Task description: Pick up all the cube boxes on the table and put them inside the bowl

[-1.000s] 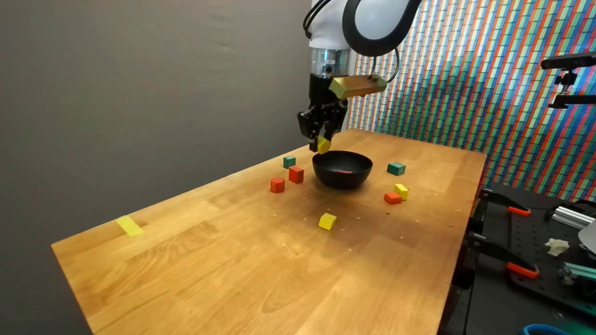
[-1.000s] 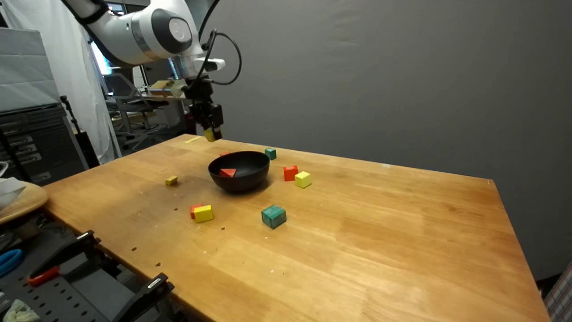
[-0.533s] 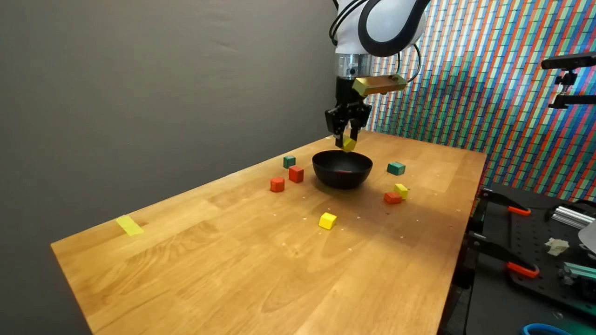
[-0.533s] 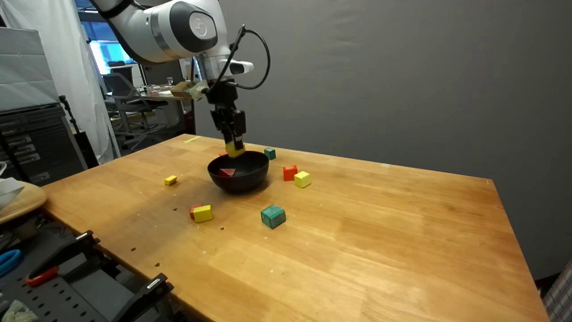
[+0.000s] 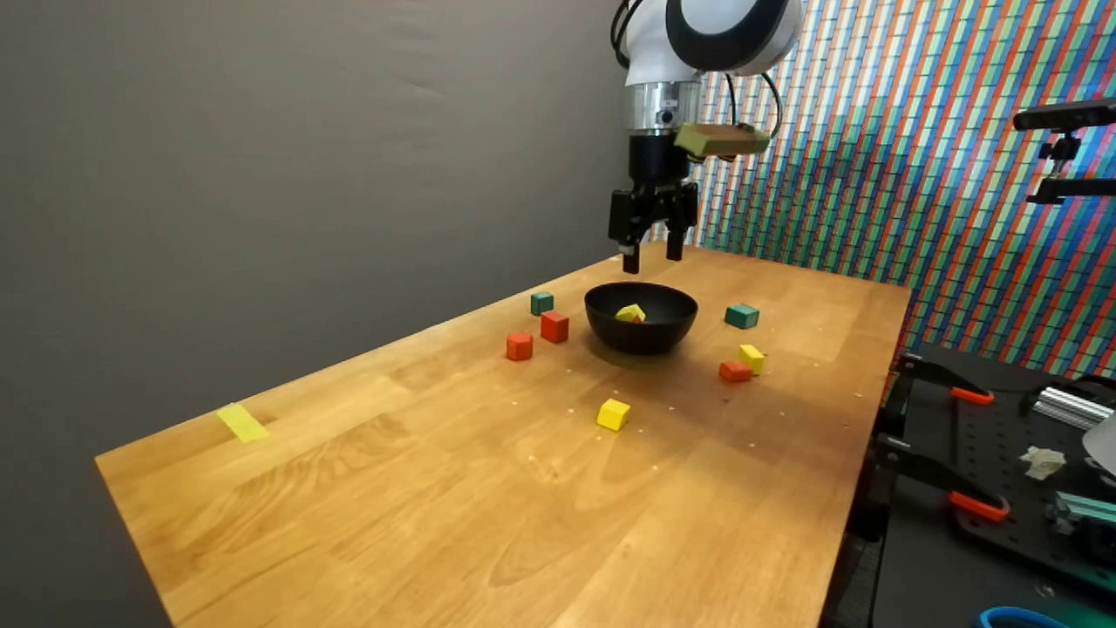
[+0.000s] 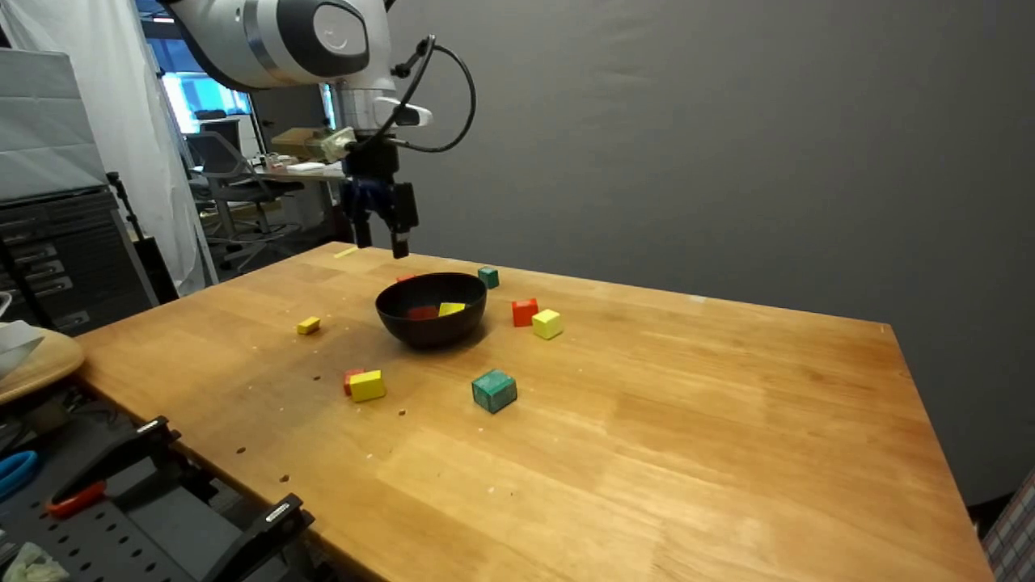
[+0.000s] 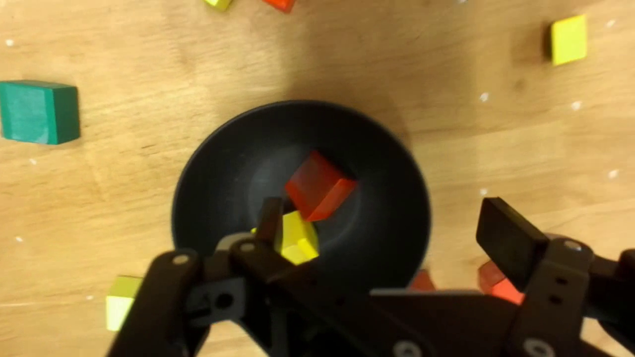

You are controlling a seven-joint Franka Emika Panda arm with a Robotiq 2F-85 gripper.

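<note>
My gripper (image 5: 653,257) hangs above the black bowl (image 5: 641,337), its jaws spread wide with nothing between them. Inside the bowl, the wrist view shows a red block (image 7: 317,186) and a yellow block (image 7: 297,238), the yellow one partly behind a finger (image 7: 270,220). Around the bowl on the table (image 5: 488,488) lie several more cubes. In an exterior view these include green blocks (image 5: 742,316), red blocks (image 5: 554,327), a lone yellow block (image 5: 614,415) and a yellow block (image 5: 751,358) touching an orange-red block (image 5: 735,372). Another yellow block (image 6: 547,323) sits beside a red block (image 6: 524,312).
A flat yellow tape strip (image 5: 243,422) is stuck near a table corner. Black clamps with orange-red ends (image 5: 972,396) grip the table's long edge, next to a dark perforated board (image 5: 985,445). A grey wall (image 5: 305,174) runs along the opposite side.
The gripper came over the bowl holding a yellow block, then opened and rose. That block now lies in the bowl by the red one. The cubes on the table have not moved.
</note>
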